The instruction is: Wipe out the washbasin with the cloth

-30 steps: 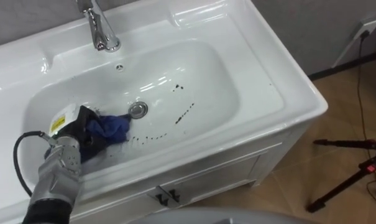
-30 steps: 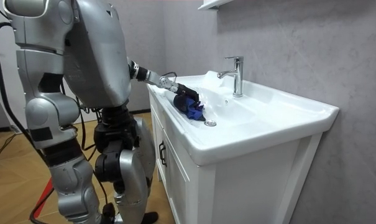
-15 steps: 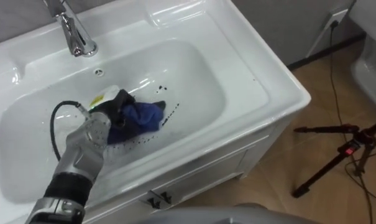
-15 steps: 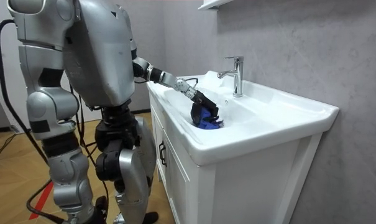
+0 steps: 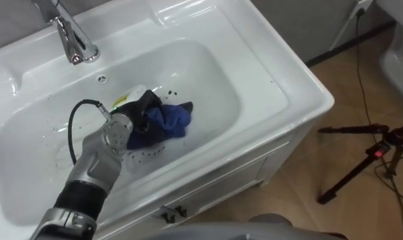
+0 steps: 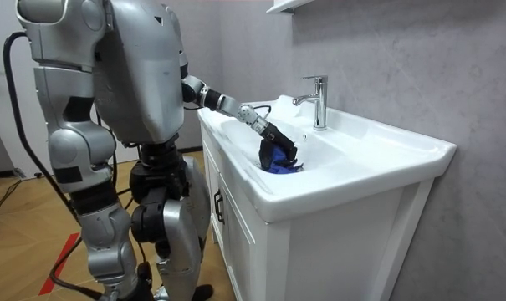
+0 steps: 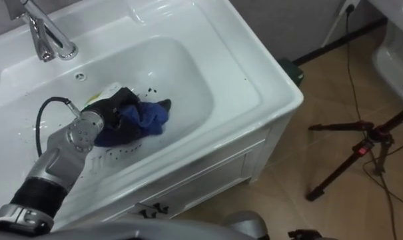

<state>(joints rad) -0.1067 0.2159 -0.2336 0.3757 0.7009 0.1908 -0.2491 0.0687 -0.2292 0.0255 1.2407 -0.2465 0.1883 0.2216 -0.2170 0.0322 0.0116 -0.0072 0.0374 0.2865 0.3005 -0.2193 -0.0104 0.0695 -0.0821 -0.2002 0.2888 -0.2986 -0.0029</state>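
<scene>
Robot hand (image 5: 142, 110), the left one, fingers curled round a crumpled blue cloth (image 5: 174, 120), pressing it onto the bottom of the white basin (image 5: 271, 87), nearer the robot than the tap (image 5: 71, 40), slightly to the tap's right.

Glossy, smooth white ceramic basin (image 5: 288, 87); polished chrome metal tap (image 5: 68, 37); soft, matt, crumpled blue cloth (image 5: 173, 120); smooth brown wood-look floor (image 5: 361, 160).

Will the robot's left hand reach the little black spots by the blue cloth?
Probably yes. The left hand is down in the basin, curled on the blue cloth, and the black spots lie right beside it, nothing between.
</scene>
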